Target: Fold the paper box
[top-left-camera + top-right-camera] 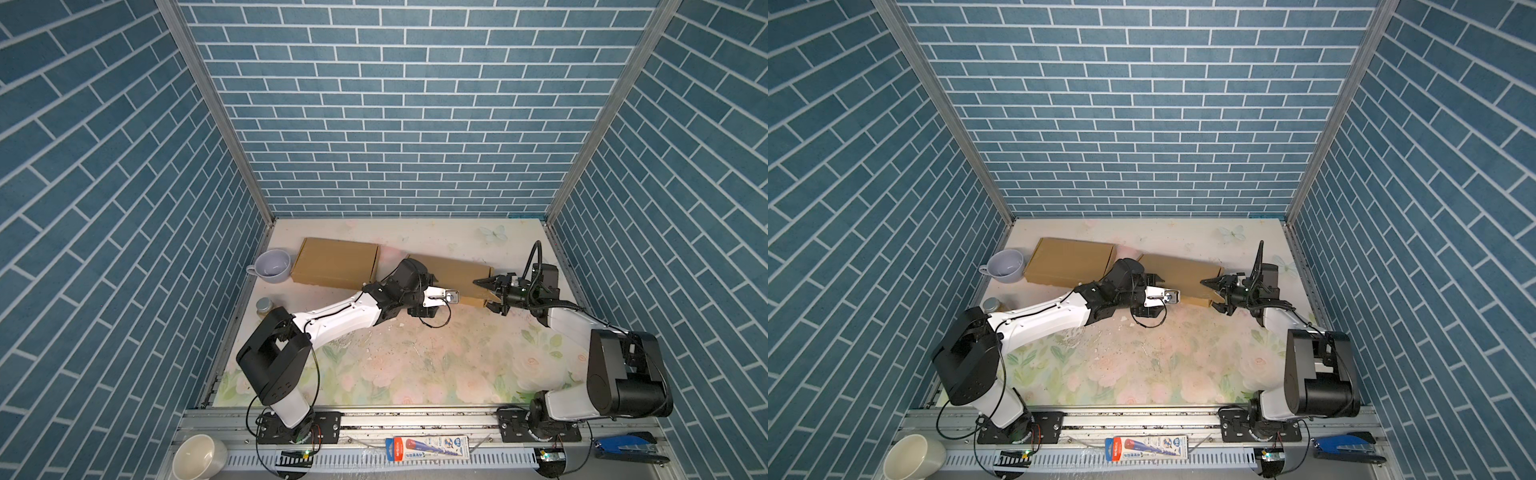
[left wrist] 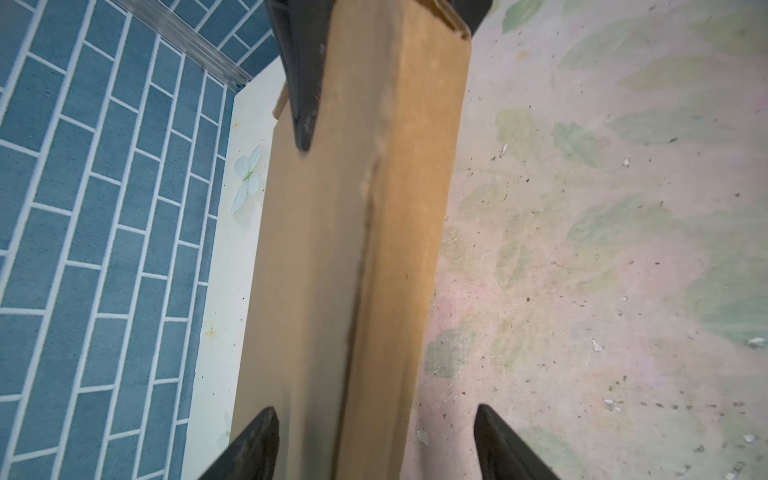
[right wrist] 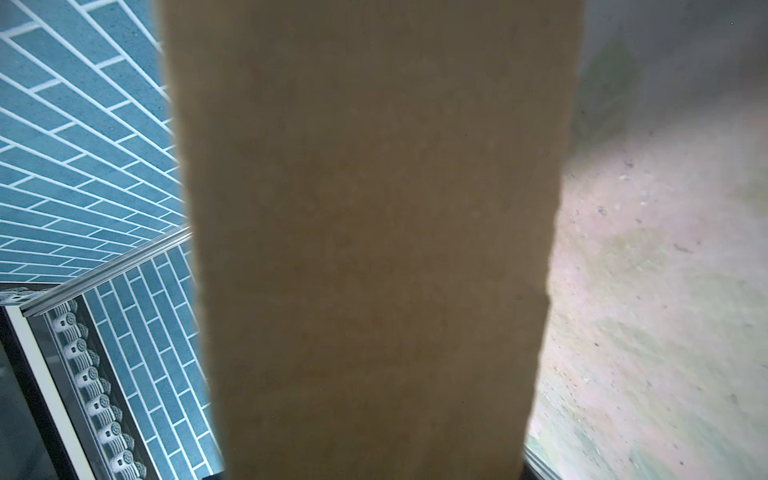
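Observation:
A flat brown paper box (image 1: 453,272) lies at the back of the floral table, right of the middle; both top views show it. My left gripper (image 1: 442,295) stands open at its left end. In the left wrist view one of its fingertips (image 2: 266,424) hangs over the top face (image 2: 316,257), the other over the table in front. My right gripper (image 1: 490,295) is at the box's right end, shut on it. One of its fingers (image 2: 303,104) lies on the top, the other against the front wall. Cardboard (image 3: 374,249) hides its jaws in the right wrist view.
A second brown box (image 1: 334,262) lies at the back left, apart from the first. Left of it stand a lilac cup (image 1: 272,266) and a small jar (image 1: 263,305). Brick-patterned walls close three sides. A white mug (image 1: 197,457), a packet (image 1: 428,448) and a blue stapler (image 1: 627,446) lie off the front rail.

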`<action>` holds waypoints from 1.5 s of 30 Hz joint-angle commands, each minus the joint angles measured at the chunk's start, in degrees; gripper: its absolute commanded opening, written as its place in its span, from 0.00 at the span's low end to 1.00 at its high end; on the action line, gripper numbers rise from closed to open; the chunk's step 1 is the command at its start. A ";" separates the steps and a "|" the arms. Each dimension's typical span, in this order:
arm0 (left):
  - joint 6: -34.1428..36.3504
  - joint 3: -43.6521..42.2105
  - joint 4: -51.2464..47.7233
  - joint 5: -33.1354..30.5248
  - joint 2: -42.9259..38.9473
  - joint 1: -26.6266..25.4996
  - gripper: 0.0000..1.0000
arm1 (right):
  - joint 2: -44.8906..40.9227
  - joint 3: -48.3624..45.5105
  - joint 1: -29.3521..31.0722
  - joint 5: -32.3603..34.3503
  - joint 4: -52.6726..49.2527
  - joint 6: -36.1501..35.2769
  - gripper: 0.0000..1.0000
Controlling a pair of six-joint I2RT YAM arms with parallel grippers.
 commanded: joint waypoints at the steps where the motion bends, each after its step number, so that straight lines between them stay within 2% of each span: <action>1: 4.15 -2.84 5.38 -5.07 -0.66 -0.67 0.75 | -2.55 2.60 -0.12 -3.13 -2.27 2.71 0.48; 11: 12.05 -11.65 25.52 -13.56 -2.10 -1.67 0.73 | -5.72 1.73 -0.11 -4.51 -3.60 5.71 0.47; 20: 15.85 -13.94 33.09 -16.03 -1.37 -1.60 0.61 | -6.36 1.60 0.98 -5.38 -4.64 6.13 0.47; 24: 16.62 -13.87 32.19 -16.06 -1.43 -1.65 0.55 | -6.62 1.59 0.99 -5.47 -4.58 6.26 0.51; 29: 16.38 -13.24 30.80 -16.71 -2.10 -1.58 0.47 | -7.32 1.61 0.99 -5.39 -4.31 5.31 0.66; 36: 13.97 -12.66 27.54 -18.41 -2.72 -1.32 0.42 | -10.88 0.09 -0.14 -3.54 -6.00 1.93 0.77; 43: 10.03 -7.42 14.65 -18.08 -3.35 -0.63 0.39 | -13.33 -0.99 -2.57 -3.89 -9.72 -1.04 0.79; 45: 7.72 -4.63 7.74 -17.27 -3.71 -0.53 0.39 | -13.95 1.29 -4.20 -3.44 -16.43 -6.27 0.80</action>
